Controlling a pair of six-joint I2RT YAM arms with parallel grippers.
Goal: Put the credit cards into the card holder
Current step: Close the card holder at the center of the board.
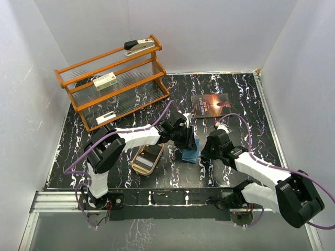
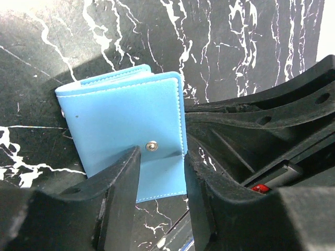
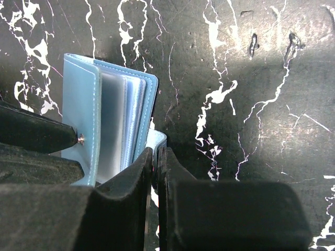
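Note:
The blue card holder (image 1: pixel 190 155) stands on edge at mid-table, partly fanned open, with clear sleeves (image 3: pixel 112 120) showing between its covers. My right gripper (image 3: pixel 156 157) is shut on its pale snap tab (image 3: pixel 158 137). My left gripper (image 2: pixel 161 167) faces the outer cover (image 2: pixel 120 117) with its jaws apart. Its fingers (image 2: pixel 118 183) straddle the corner below the snap stud (image 2: pixel 152 146), and one tip rests against the cover by the stud. A greyish credit card (image 1: pixel 146 159) lies in the tan wooden tray (image 1: pixel 137 166), left of the holder. Both grippers meet at the holder in the top view.
An orange wooden-framed shelf (image 1: pixel 112 83) stands at the back left with a stapler (image 1: pixel 139 47) on top, a white-green box (image 1: pixel 104 81) on the middle level and a small white item (image 1: pixel 106 117) on the lowest. A dark book (image 1: pixel 210 106) lies behind the holder. White walls surround the table.

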